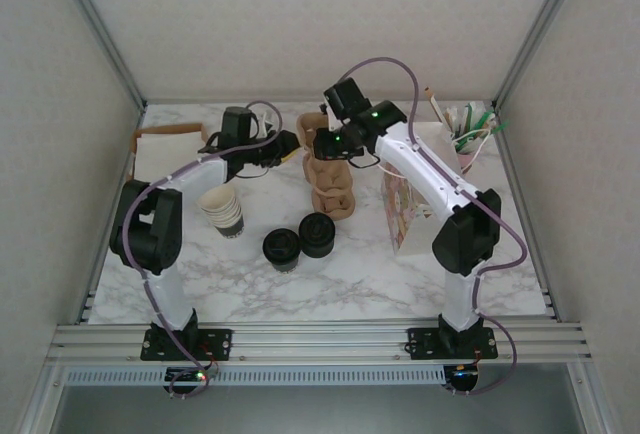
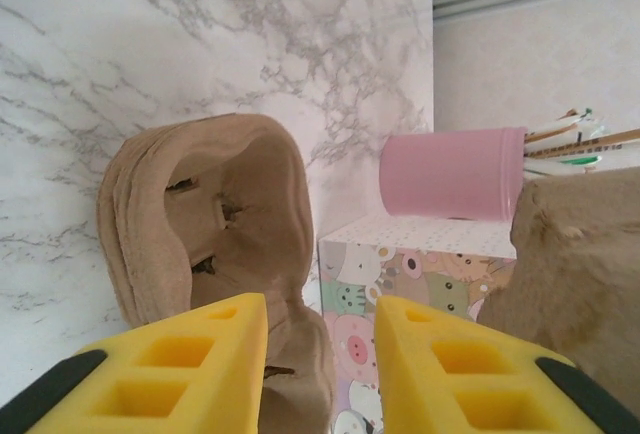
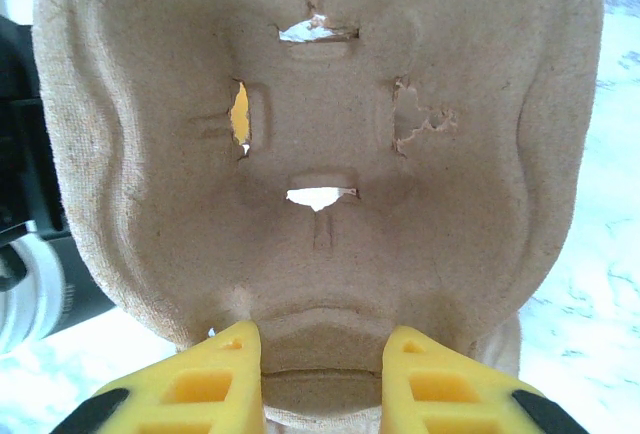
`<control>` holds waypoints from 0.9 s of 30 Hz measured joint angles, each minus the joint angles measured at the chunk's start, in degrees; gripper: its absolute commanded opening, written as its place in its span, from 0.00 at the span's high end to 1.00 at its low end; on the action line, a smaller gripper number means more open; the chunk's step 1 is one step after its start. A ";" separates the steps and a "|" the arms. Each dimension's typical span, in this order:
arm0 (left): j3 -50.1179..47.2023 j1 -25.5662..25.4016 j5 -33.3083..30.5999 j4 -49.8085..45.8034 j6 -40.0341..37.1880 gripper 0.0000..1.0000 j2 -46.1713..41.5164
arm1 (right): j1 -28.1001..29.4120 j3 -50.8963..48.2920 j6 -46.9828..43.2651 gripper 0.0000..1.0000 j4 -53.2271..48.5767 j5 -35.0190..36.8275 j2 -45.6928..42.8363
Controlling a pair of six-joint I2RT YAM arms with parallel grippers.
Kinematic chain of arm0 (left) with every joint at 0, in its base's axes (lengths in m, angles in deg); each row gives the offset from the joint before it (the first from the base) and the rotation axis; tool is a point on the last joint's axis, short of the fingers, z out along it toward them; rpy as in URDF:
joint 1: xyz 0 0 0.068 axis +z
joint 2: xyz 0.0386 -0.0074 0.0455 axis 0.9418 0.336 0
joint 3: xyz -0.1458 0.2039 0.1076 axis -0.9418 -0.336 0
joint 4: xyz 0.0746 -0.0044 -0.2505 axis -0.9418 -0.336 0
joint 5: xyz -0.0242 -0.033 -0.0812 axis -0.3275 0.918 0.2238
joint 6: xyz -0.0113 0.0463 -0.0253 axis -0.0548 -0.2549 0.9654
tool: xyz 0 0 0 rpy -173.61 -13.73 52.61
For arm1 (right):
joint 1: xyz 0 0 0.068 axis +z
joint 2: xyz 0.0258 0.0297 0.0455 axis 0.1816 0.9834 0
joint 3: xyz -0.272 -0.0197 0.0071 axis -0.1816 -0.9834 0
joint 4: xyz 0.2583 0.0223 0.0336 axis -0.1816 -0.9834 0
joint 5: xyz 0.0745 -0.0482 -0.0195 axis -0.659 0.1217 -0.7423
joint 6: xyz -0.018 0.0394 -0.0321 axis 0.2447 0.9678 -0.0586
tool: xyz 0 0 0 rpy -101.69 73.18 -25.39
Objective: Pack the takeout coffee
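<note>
- In the top view, the takeout coffee [image 1: 282, 248] looks to be the black-lidded cup at about 6 o'clock from the centre of the desk [image 1: 200, 294]. It stands apart from both arms. The squat lid stack [image 1: 317, 233] sits just beside it at its 2 o'clock, and from above the two are hard to tell apart.
- The same view puts the stack of lidless cups [image 1: 222, 212] at the coffee's 10 o'clock and the carrier stack [image 1: 333, 192] near its 1 o'clock.
- The right wrist view adds the grasp. The right gripper [image 3: 320, 354] is closed on the lower lip of a cup carrier [image 3: 320, 134], which is held upright and broadside to the camera. Light comes through its torn slots.
- In the left wrist view, the left gripper [image 2: 320, 329] is partly open with nothing between its fingers. It points at the tilted carrier stack [image 2: 200, 224].
- A brown pulp surface [image 2: 580, 274] crowds that gripper at 3 o'clock; I cannot tell whether it is the held carrier.
- Beyond the left gripper are a patterned box [image 2: 400, 284] and a pink cup [image 2: 450, 174] holding stirrers.
- At the edges, the patterned box is at the desk's 3 o'clock, the pink cup is in the 1 o'clock corner, and a flat paper pile [image 1: 165, 154] lies in the 10 o'clock corner against the frame.
- Bare marble runs along the near edge from 5 to 7 o'clock, between the arm bases.
</note>
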 measured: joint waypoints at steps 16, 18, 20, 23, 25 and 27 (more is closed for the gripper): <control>-4.31 5.05 -4.15 -2.89 -0.09 0.52 -10.84 | 0.00 -3.45 3.28 0.76 6.45 -14.29 -8.87; -4.55 5.16 -4.28 -3.17 -0.11 0.51 -12.00 | 0.00 -4.04 3.89 0.76 7.30 -15.69 -10.25; -4.70 5.16 -4.28 -3.45 -0.13 0.48 -12.83 | 0.00 -4.76 4.39 0.76 7.98 -16.85 -11.87; -4.94 5.16 -4.26 -3.58 -0.22 0.44 -13.68 | 0.00 -5.09 5.05 0.75 8.24 -17.88 -14.21; -5.33 5.16 -4.26 -3.63 -0.35 0.39 -14.32 | 0.00 -5.11 5.40 0.75 8.17 -18.10 -15.87; -5.55 5.11 -4.24 -4.00 -0.35 0.34 -14.97 | -0.02 -5.11 5.38 0.75 8.00 -18.01 -17.46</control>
